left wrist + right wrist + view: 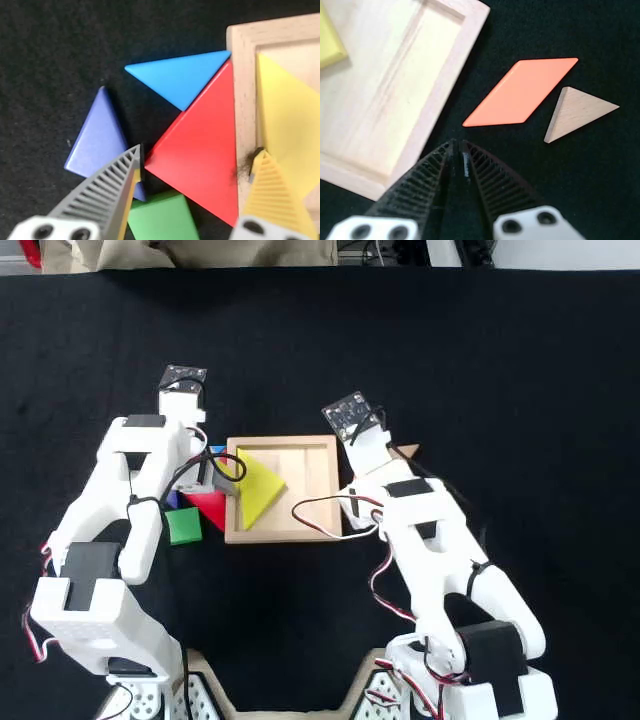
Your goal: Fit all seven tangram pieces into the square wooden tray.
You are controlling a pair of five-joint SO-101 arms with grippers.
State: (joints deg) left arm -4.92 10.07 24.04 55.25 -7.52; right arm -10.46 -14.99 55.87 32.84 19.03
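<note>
Fingers (107, 190) of left gripper (200, 152) stand apart astride red triangle (205, 120), green piece (160, 220) half cut off; right gripper (457, 145) fingers meet.

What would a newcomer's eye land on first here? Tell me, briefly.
The yellow triangle lying in the wooden tray, mid-table. Beside the tray, the open left gripper spans a red triangle. On the tray's other side, an orange parallelogram and a bare wooden triangle lie near the shut right gripper.

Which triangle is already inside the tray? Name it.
The yellow triangle: it alone lies within the wooden tray; the red, blue, purple and plain wooden triangles lie outside.
</note>
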